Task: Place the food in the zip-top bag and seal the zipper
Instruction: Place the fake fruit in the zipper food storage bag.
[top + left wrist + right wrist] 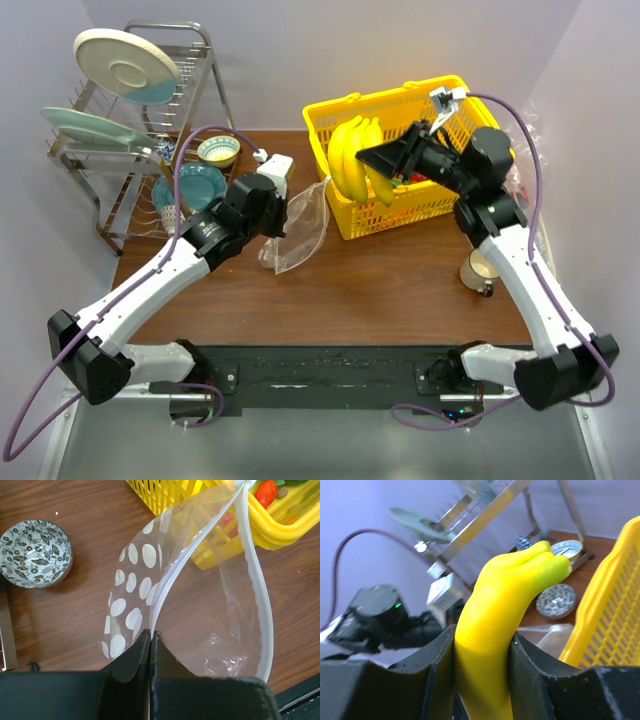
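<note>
The zip-top bag (200,605) hangs above the table (400,280) just left of the yellow basket (400,95). Its mouth gapes open toward the basket, and the zipper (257,580) is parted into two pale strips, so nothing is sealed. The left gripper (151,632) has its fingers pressed together on the bag's edge at one of those strips, which holds the mouth up. Through the clear, white-dotted plastic I see only crinkles at the bottom, so the bag is probably empty, though the folds there are hard to read. The banana bunch (352,160) is pinched between the fingers of the right gripper (482,640) and held above the basket's left end, near the bag but not yet over its mouth. By my judgement the task is early: one item is in hand, none is bagged, and the sealing is all to come. The basket holds some red pieces (267,492) and a trace of green at the frame edge. I cannot pick out the mango-like fruit or the long green vegetable for sure. A patterned bowl (35,552) sits empty on the table left of the bag.
</note>
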`<act>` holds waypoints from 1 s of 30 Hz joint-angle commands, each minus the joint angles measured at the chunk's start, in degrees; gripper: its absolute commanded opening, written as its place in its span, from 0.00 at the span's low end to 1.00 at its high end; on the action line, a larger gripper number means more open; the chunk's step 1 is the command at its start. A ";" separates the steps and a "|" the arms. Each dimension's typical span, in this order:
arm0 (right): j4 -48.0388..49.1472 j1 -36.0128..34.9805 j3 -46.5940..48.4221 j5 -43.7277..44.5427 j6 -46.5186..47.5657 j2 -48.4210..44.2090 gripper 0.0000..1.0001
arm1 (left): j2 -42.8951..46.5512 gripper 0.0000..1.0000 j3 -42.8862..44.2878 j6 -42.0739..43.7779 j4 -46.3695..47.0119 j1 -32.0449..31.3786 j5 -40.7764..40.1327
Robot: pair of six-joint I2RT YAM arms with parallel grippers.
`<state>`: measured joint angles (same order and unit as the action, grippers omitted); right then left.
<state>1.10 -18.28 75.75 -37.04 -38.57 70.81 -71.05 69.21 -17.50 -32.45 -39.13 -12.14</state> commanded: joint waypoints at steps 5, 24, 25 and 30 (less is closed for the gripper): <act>10.23 -7.63 -10.61 -6.21 -6.44 -6.03 0.13 | -1.37 0.00 1.63 -3.95 2.39 -0.06 6.42; 3.65 -19.67 -19.68 36.92 -24.71 -7.18 0.00 | 9.43 0.00 -13.56 -15.10 16.27 -1.29 3.53; 2.34 -20.38 -19.32 37.99 -25.06 -6.48 0.00 | 9.70 0.00 -14.10 -15.55 17.14 -1.64 3.35; 2.32 -25.39 -18.62 46.08 -27.35 -3.49 0.00 | 10.40 0.00 -15.77 -18.09 19.96 -3.84 2.48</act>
<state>3.46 -40.34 54.68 -0.80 -62.61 65.87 -62.22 54.06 -32.16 -18.68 -41.43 -8.38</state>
